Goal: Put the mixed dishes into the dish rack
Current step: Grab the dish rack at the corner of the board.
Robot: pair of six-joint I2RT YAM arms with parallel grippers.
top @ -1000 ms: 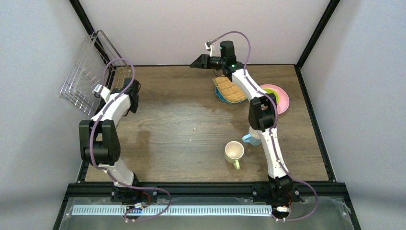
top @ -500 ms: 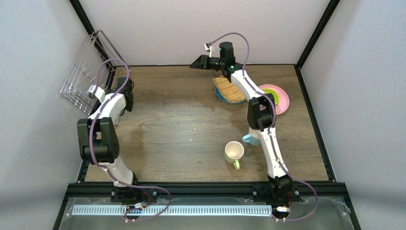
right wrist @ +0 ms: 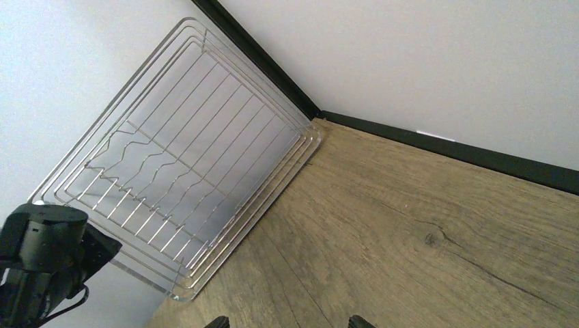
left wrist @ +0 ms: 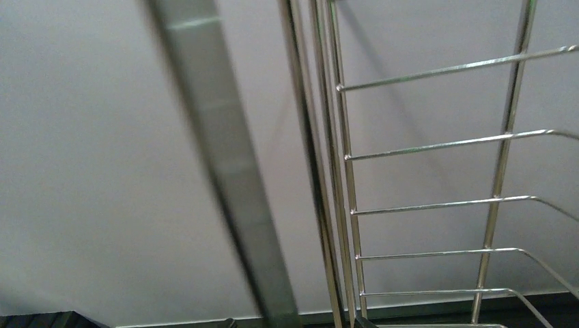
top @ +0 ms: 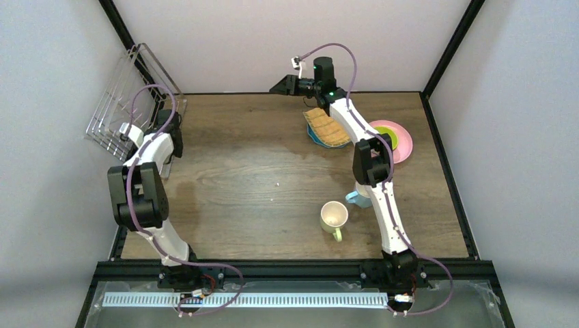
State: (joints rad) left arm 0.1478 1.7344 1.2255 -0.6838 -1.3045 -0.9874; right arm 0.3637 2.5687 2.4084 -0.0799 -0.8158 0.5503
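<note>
Your dish rack (top: 126, 102) stands tipped up against the left wall. Your left gripper (top: 166, 117), jaws spread wide, has swung closer to its wires than a second ago. Your right gripper (right wrist: 287, 321) stays open by the far wall, near the tan woven-look plate (top: 328, 127).

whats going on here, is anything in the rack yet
Nothing is loaded yet. The dish rack stands tipped on edge against the left wall, with the left gripper close at its wires, open. The right gripper hangs open and empty above the back of the table. The tan plate, pink plate and yellow-green mug sit on it.
</note>
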